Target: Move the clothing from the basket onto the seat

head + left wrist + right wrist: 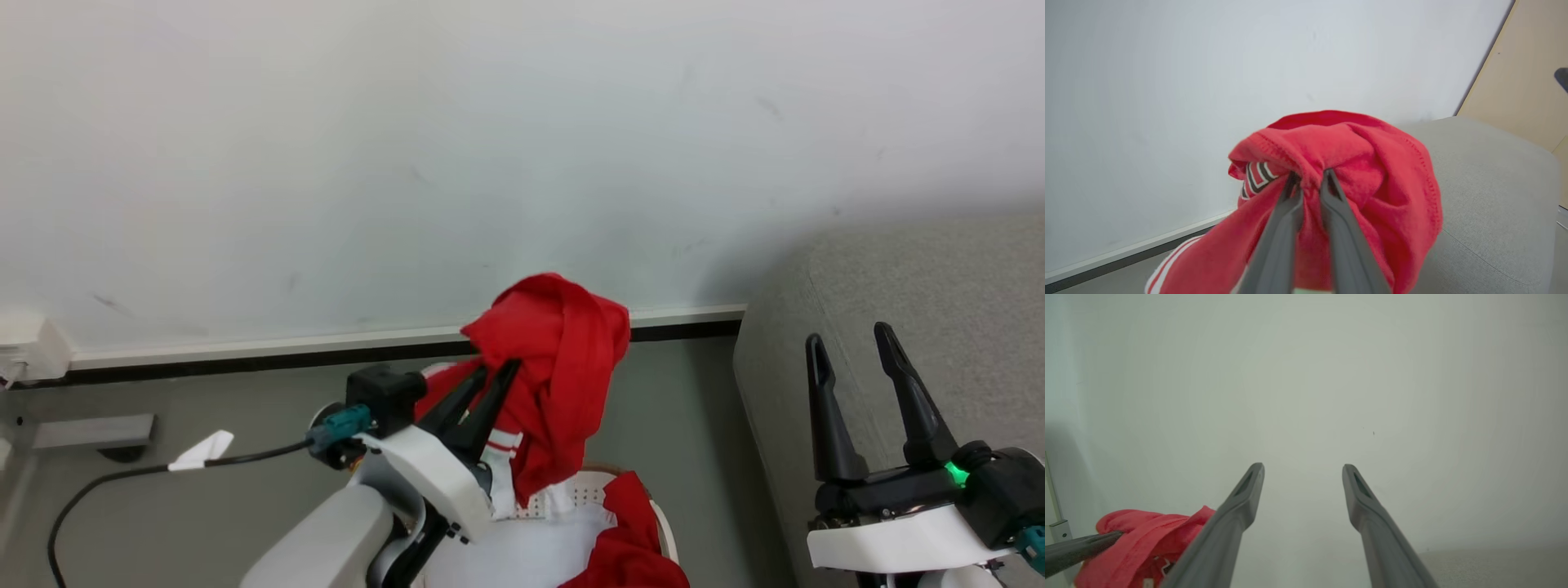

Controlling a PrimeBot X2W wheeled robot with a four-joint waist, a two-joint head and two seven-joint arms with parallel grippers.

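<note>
The grey floor (678, 408) carries the cream, perforated basket (594, 487). Just right of the basket stands the big light grey seat (898, 278), with a strip of bare floor between them. Well left of the basket, by the skirting (245, 347), a low grey block (94, 430) seems to rest on the floor, though I can't be sure.

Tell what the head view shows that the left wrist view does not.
Head view adds: the cream-white perforated plastic basket with a red fabric garment in it, and the open right gripper. Left wrist view adds: black-and-white lettering on the held red jersey. Both: the left gripper shut on that jersey, the light grey upholstered seat.
</note>
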